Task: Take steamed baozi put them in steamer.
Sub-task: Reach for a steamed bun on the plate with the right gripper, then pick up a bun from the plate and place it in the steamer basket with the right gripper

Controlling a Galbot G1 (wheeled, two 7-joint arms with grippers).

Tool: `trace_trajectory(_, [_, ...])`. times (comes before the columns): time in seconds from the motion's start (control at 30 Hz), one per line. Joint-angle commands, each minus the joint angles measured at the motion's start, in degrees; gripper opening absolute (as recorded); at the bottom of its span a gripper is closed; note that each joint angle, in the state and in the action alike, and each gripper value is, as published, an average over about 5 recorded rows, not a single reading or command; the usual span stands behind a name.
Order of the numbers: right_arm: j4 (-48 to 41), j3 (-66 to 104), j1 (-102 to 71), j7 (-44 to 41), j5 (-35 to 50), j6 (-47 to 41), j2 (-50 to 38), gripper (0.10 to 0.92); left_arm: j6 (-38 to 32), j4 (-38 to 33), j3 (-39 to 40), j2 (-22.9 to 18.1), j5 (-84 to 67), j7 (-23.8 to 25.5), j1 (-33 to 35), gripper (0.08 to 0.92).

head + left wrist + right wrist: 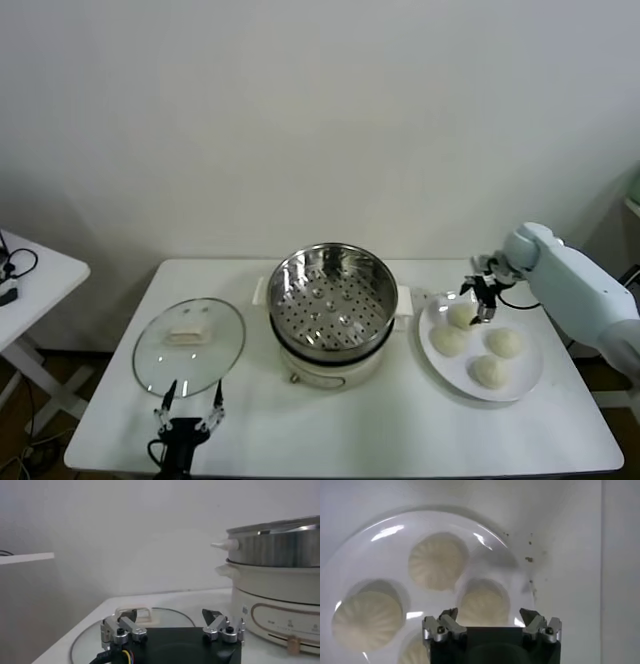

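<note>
Right now the right gripper hangs over the far edge of the plate, its fingers spread and pointing down at the farthest bun. From the right wrist view the two fingertips stand well apart with that bun showing between them — nothing is pinched yet, and I cannot tell whether the tips touch the dough.

Four buns sit on the white plate, on the table just to the right of the steamer. They are pale, round and pleated on top, set close to one another in a loose cluster; the wrist camera catches one bun past the gripper, another off to the side and a sliver of the fourth at the picture's edge.

The steamer stands mid-table — a shiny steel basket with a holed bottom, sitting on a cream pot base. No bun lies in the basket.

To the left of the steamer a glass lid lies flat on the table, handle up. The left gripper waits above the near edge of the table, just in front of the lid, fingers spread and holding nothing; in its own wrist view the lid lies right ahead of the fingers and the steamer rises off to one side.

A small side table stands apart at the far left.
</note>
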Motion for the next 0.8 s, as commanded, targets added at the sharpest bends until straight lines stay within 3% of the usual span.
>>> trace_trajectory(0.03, [-5.1,-1.7,1.3,-1.4,-3.0,2.3,3.6,0.823,-0.1,0.4,-0.2,0.1,0.1,0.0,0.0,0.823])
trace_trajectory(0.3, [-6.5,-0.9,1.1,0.0,-4.6,2.4,4.9,0.817,-0.2,0.6,-0.2,0.1,0.1,-0.1,-0.3,0.823])
trace_trajectory(0.53, [-4.2,-1.7,1.3,0.2,-4.5,2.8,3.9,0.663,-0.3,0.8,-0.3,0.0,0.1,-0.4,-0.4,0.823])
trace_trajectory(0.67, [0.7,-4.5,2.2,-0.1,-2.6,2.7,1.6,0.623,-0.5,1.0,-0.3,0.0,0.1,-0.7,-0.3,0.823])
trace_trajectory(0.8, [11.6,-14.0,8.1,-0.6,3.6,2.5,-3.8,0.62,-0.6,0.9,-0.4,0.0,0.2,-0.8,-0.2,0.823])
